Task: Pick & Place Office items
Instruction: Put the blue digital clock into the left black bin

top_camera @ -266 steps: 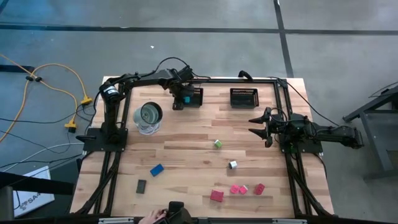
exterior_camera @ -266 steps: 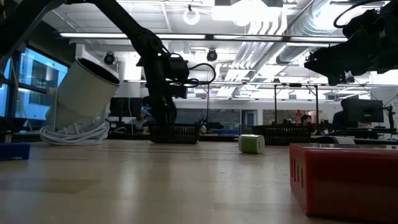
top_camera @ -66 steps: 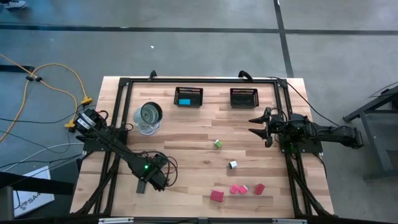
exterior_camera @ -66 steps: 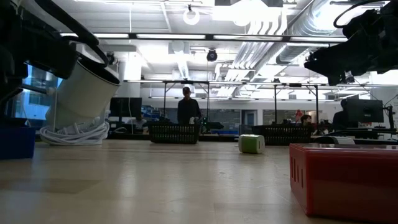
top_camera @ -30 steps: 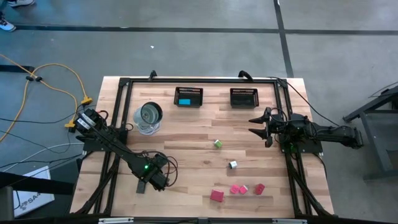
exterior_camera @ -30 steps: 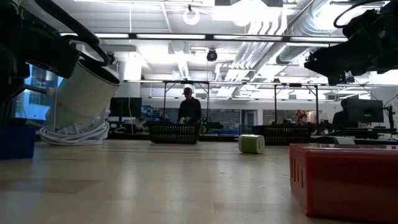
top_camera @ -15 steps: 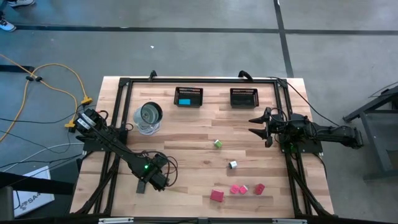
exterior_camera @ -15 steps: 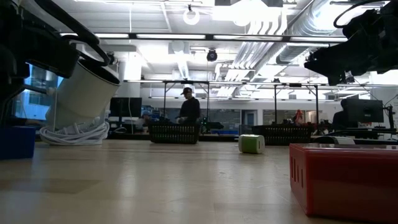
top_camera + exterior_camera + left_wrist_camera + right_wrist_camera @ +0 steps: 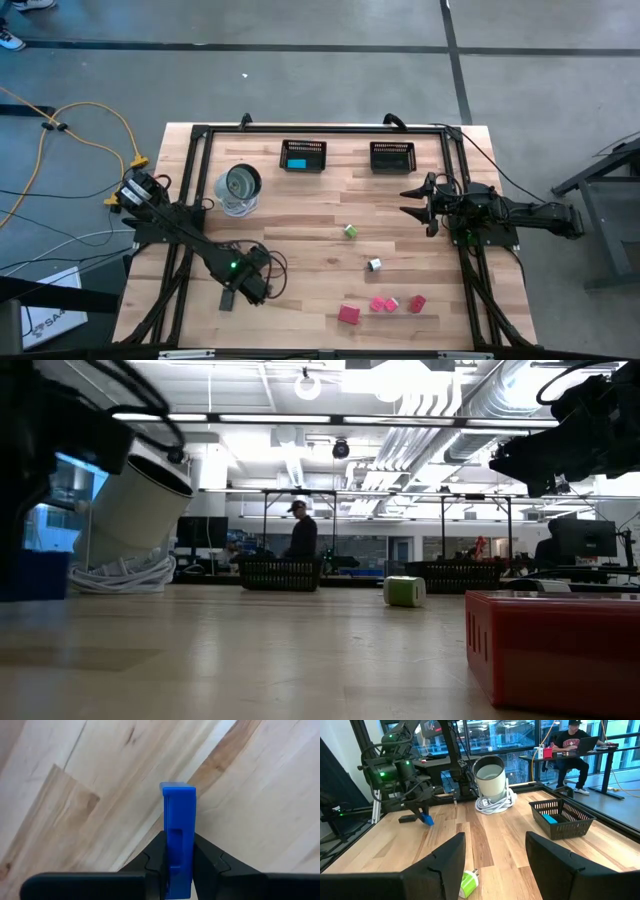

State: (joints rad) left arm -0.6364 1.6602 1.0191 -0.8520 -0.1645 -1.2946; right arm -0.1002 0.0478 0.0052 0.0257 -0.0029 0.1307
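Observation:
My left gripper (image 9: 250, 287) stands near the table's near-left corner, pointing down and shut on a blue piece (image 9: 178, 810), which also shows in the right wrist view (image 9: 427, 819) and at the low view's left edge (image 9: 35, 575). A black piece (image 9: 227, 298) lies flat on the table just beside it. A green piece (image 9: 350, 231), a white one (image 9: 374, 265) and red and pink ones (image 9: 380, 305) lie farther right. My right gripper (image 9: 415, 200) waits open and level at the table's right side. My left gripper pinches the blue piece's two flat sides (image 9: 172, 840) between its two fingers (image 9: 152, 857), coming from above and pointing down. The piece sticks out below the fingertips, slightly slanted. Whether its lower end (image 9: 430, 822) touches the table, I cannot tell.
Two black mesh baskets (image 9: 304, 156) (image 9: 392, 157) stand at the far edge; the left one holds a teal piece (image 9: 297, 163). A white cylinder on a coiled cable (image 9: 239, 188) stands far left. Bare wood lies between the left gripper and the baskets.
In the low view the blue piece shows a little higher than half a second ago, and the left arm's dark parts above it have shifted.

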